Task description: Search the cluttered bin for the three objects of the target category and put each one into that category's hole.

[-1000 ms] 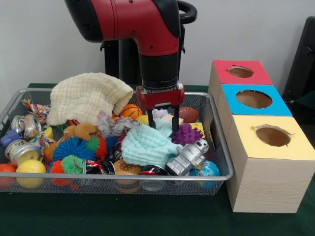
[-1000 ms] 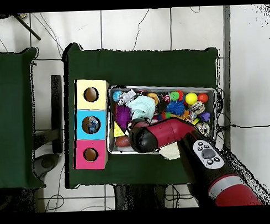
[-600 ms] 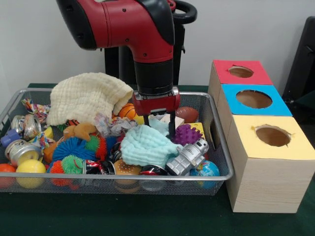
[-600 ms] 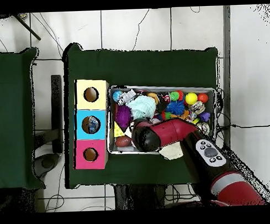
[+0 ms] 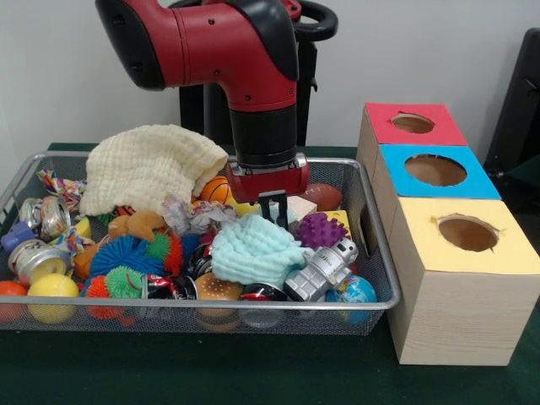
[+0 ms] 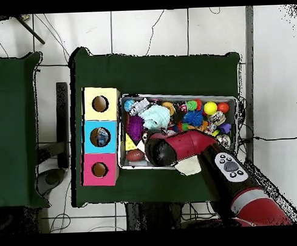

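Observation:
A wire bin (image 5: 202, 301) holds a heap of toys, cans and cloths. In the front view my gripper (image 5: 272, 211) hangs over the bin's right half, its fingers drawn together and pinching the top of a mint-green cloth (image 5: 253, 251). The cloth sits bunched between a purple spiky ball (image 5: 321, 230) and a blue spiky ball (image 5: 126, 251). From overhead the red arm (image 6: 182, 146) hides the gripper, and the mint cloth (image 6: 155, 117) shows just beyond it. Three boxes with holes stand beside the bin: red (image 5: 412, 125), blue (image 5: 434, 171), yellow (image 5: 467, 234).
A cream cloth (image 5: 148, 164) covers the bin's back left. A silver robot toy (image 5: 325, 266), a globe ball (image 5: 353, 291), a small basketball (image 5: 221, 190), a brown football (image 5: 323, 196), a yellow ball (image 5: 52, 287) and cans (image 5: 38, 257) crowd the bin.
The gripper's fingers, spread either side of the mint cloth before, have come together on it. The cloth has bunched up slightly under them.

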